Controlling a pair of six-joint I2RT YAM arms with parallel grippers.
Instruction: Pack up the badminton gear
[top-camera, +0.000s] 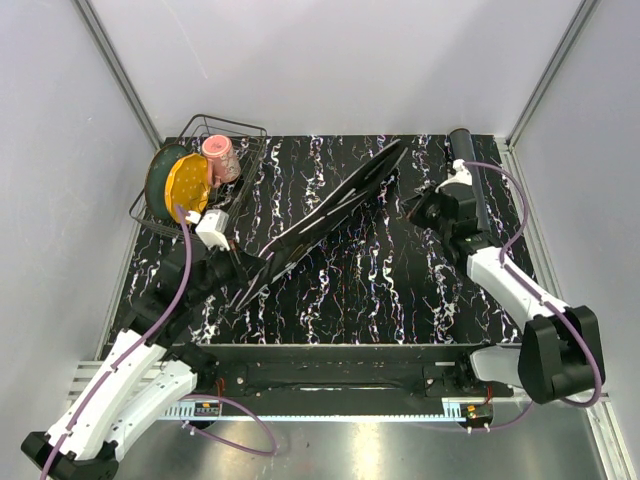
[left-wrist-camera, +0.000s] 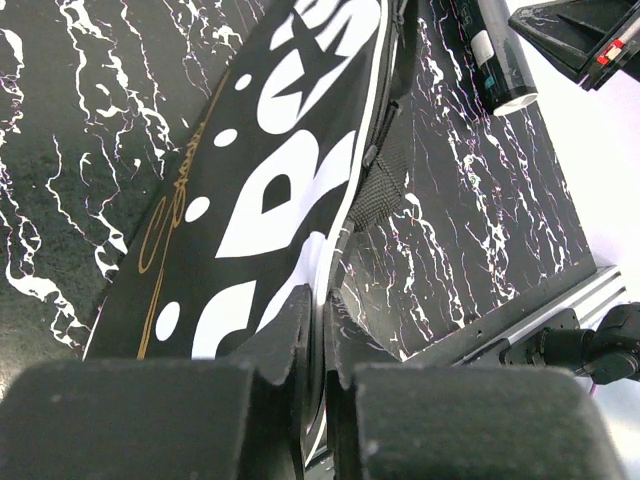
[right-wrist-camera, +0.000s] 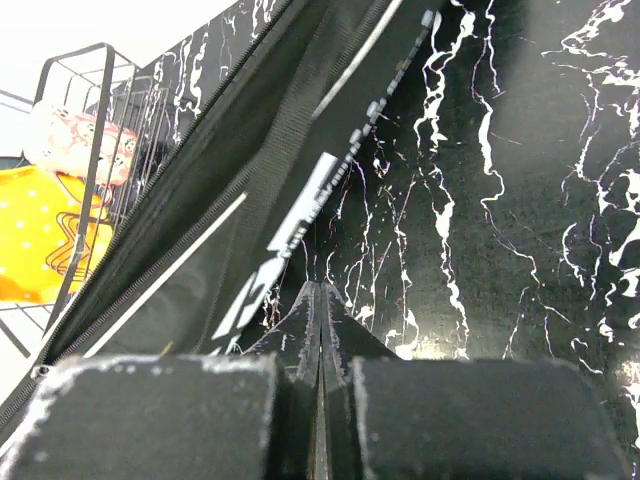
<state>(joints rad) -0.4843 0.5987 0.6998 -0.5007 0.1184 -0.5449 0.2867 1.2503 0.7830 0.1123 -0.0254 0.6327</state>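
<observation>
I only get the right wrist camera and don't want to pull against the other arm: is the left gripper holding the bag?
Observer: Yes. The left gripper is shut on the white-trimmed edge of the black bag, at the end nearer the arm bases.
Operator: I can't see the long tube. Where is it?
Observer: The black tube lies along the right edge of the table, just behind the right gripper and apart from the bag.
Operator: Does the bag's far face carry any print?
Observer: Large white letters cover the face turned toward the left arm.
</observation>
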